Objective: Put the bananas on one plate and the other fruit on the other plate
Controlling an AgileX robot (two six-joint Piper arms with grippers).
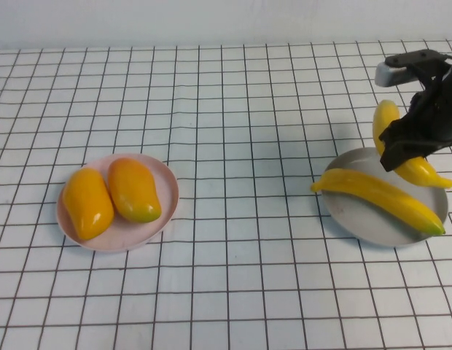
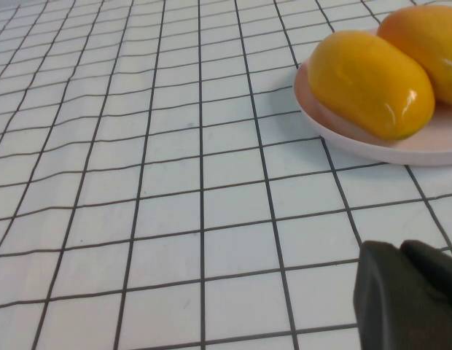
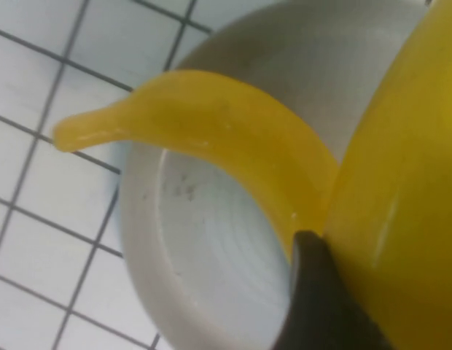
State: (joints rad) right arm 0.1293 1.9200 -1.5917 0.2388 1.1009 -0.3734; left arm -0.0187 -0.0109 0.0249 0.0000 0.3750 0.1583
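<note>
Right claw (image 1: 410, 148) gripping banana (image 1: 392, 124), left claw (image 2: 408, 295) parked

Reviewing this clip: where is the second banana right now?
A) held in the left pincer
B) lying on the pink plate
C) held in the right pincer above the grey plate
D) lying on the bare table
C: the right pincer grips the second banana over the grey plate, where the first banana lies.

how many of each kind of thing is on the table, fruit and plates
bananas: 2, one lying across the grey plate, one in the right gripper over it
mangoes: 2, both on the pink plate
plates: 2
total: 6
left gripper low over bare table
</note>
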